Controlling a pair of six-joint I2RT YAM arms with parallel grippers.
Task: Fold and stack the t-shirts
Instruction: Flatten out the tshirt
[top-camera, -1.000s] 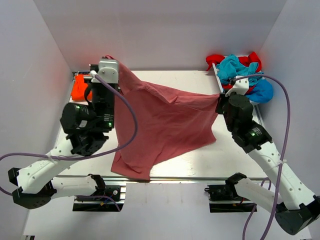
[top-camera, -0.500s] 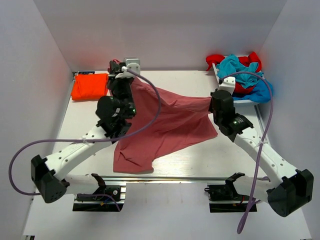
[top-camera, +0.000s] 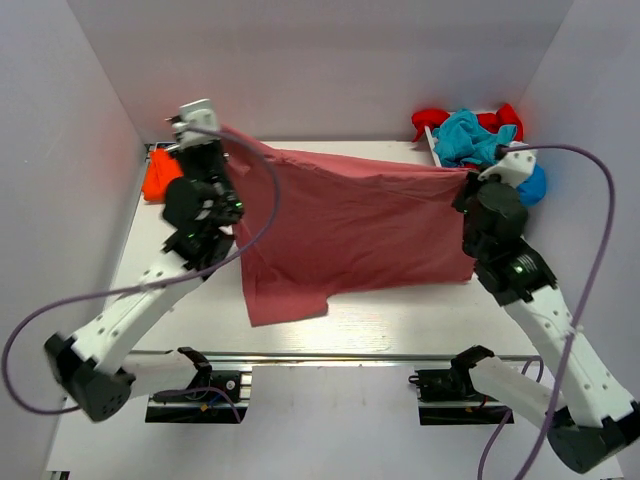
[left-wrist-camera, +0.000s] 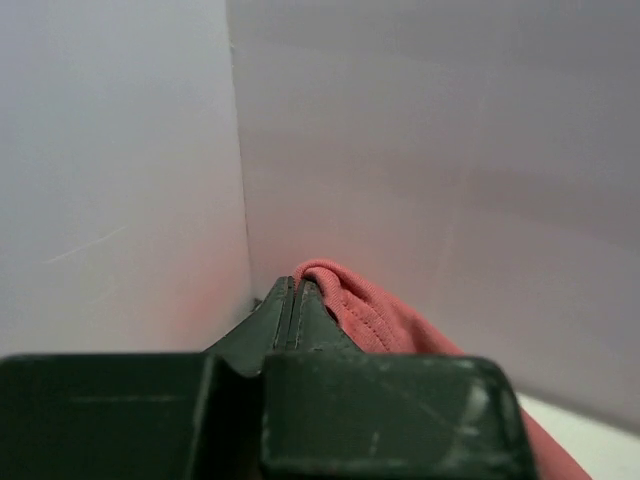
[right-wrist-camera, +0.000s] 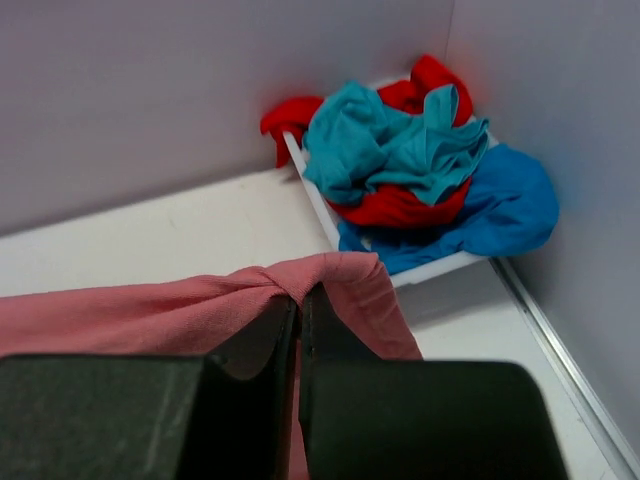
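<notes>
Pink shirt (top-camera: 350, 230) hangs spread like a curtain btw the two arms, top edge pulled near-straight. Prob. that's to open it flat w/o wrinkles before laying it down for a fold (my read only). Left gripper (left-wrist-camera: 290, 297) is pinched tight on one top corner. Right gripper (right-wrist-camera: 298, 300) is clamped the same way on the other corner, cloth bunched over its tips. Landmark = pile of loose shirts (top-camera: 470, 135) (teal, red, blue) in its tray (right-wrist-camera: 307, 175). Right gripper sits just in front of the pile, left gripper well off to the pile's left, the pink shirt stretched leftward away from it. Shirt vs grippers: corners in the jaws, body hanging below & btw them, hem + one sleeve drooping to the table (top-camera: 400, 320) nearer the arm bases than the pile. Orange shirt (top-camera: 155, 178) lies far left of the pile, partly hidden by the left arm.
</notes>
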